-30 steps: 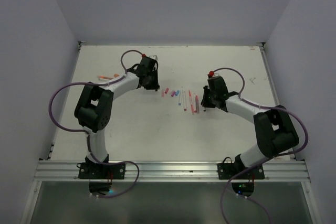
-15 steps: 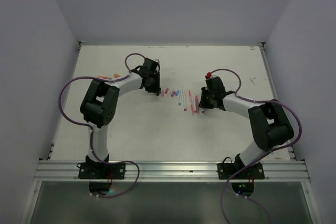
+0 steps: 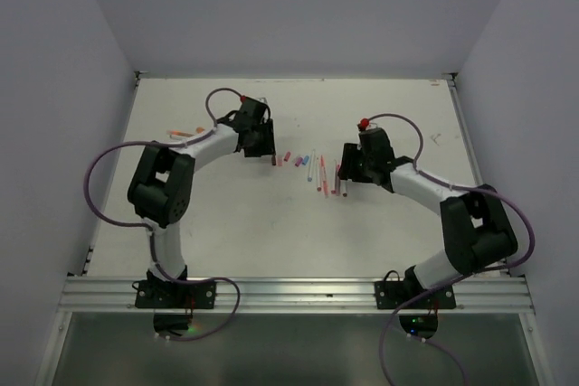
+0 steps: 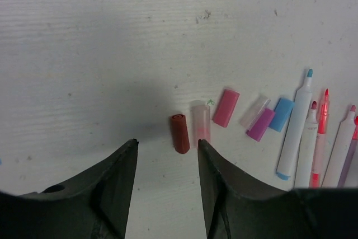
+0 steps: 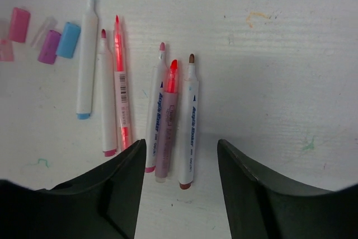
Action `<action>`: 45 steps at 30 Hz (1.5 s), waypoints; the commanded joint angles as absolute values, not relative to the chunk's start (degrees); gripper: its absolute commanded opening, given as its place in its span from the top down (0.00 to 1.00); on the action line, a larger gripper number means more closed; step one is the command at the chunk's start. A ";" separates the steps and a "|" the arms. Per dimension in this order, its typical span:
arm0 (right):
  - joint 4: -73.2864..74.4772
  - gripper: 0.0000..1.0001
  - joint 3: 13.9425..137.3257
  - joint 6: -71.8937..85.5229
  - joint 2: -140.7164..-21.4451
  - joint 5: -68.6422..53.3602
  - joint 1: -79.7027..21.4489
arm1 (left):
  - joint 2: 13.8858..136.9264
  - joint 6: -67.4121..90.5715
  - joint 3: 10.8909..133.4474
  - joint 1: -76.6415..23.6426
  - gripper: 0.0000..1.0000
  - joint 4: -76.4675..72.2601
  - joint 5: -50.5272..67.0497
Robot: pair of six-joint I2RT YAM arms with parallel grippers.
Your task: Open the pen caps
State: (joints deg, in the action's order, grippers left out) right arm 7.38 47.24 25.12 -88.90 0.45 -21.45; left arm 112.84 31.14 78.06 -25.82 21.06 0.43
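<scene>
A set-down is judged done, left gripper (image 4: 166,144) and right gripper (image 5: 182,144) parted and empty (brown cap (image 4: 179,133) left of the pens (image 5: 159,104)); orange markers (image 3: 182,133) farther left are to be fetched

Six uncapped pens (image 5: 154,127) lie in a row: one blue-tipped pen (image 5: 86,60), two pink-tipped pens (image 5: 106,110), one orange-red pen (image 5: 121,93), one mauve-barrelled pen (image 5: 166,144) with a red tip, and one brown-tipped pen (image 5: 189,132). At 9 o'clock from them in the left wrist view sit six loose caps (image 4: 225,107): one dark red cap (image 4: 180,133), one pale see-through cap (image 4: 199,121), one pink, one clear cap (image 4: 253,111), one purple cap (image 4: 261,125) and one blue cap (image 4: 282,113). At the table's (image 3: 380,232) 10 o'clock in the top view lie two orange pieces (image 3: 184,134), too small to tell apart as markers or caps.
</scene>
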 commanded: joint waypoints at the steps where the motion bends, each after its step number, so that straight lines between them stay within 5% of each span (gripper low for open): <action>1: 9.05 0.41 49.75 25.75 -81.40 0.70 -21.27 | 102.25 33.83 77.52 -23.91 0.48 23.11 -4.38; 10: 11.16 0.11 49.75 24.79 -67.96 1.85 -21.27 | 89.83 38.24 69.53 -13.28 0.11 23.74 -10.19; 21: 7.91 0.07 45.97 23.20 -63.81 -2.99 -21.27 | 95.35 4.94 72.07 -9.67 0.10 13.38 -10.64; 26: 8.00 0.07 45.09 22.33 -63.81 -3.78 -21.36 | 99.48 -9.72 73.65 -8.70 0.10 13.53 -1.34; 45: 8.09 0.07 43.68 21.62 -63.46 -5.45 -21.27 | 109.60 -13.80 74.18 -4.75 0.11 16.70 8.35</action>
State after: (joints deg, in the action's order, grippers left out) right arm 9.43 44.25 22.83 -64.84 -4.27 -21.41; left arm 109.30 -12.78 73.93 -5.80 17.65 5.85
